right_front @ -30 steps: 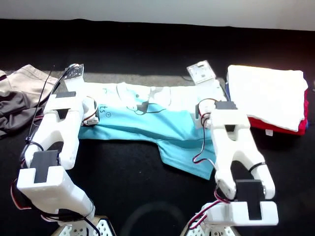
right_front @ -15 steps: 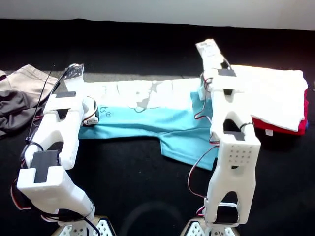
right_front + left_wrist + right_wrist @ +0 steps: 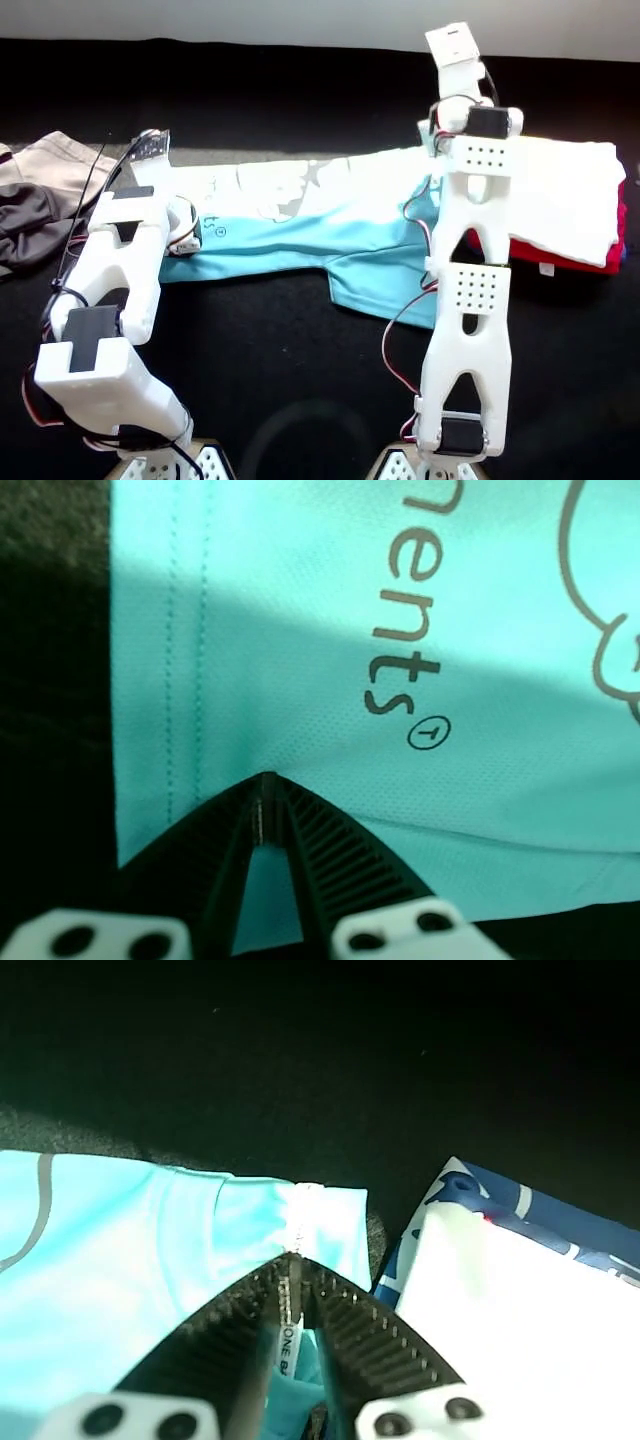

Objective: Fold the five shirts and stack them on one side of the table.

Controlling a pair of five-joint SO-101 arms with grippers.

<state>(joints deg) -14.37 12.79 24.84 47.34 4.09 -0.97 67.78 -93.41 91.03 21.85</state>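
A turquoise shirt (image 3: 330,240) lies spread across the middle of the black table (image 3: 250,350), its upper part showing pale. My left gripper (image 3: 188,232) is down at the shirt's left end, shut on the fabric (image 3: 300,630) near the hem and grey print; the tips (image 3: 265,805) pinch a fold. My right gripper (image 3: 432,150) is stretched toward the far side, shut on the shirt's right edge (image 3: 120,1240) and holding it raised beside the stack; its tips (image 3: 293,1260) meet on a seam.
A folded stack stands at the right: a white shirt (image 3: 560,190) on top, a red one (image 3: 560,255) beneath, and a blue patterned one (image 3: 470,1190) at the edge. Crumpled beige (image 3: 45,165) and dark grey (image 3: 30,225) shirts lie at the far left.
The right arm has straightened out toward the far side, lifting the shirt's right edge up and back. The left arm has stayed where it was.
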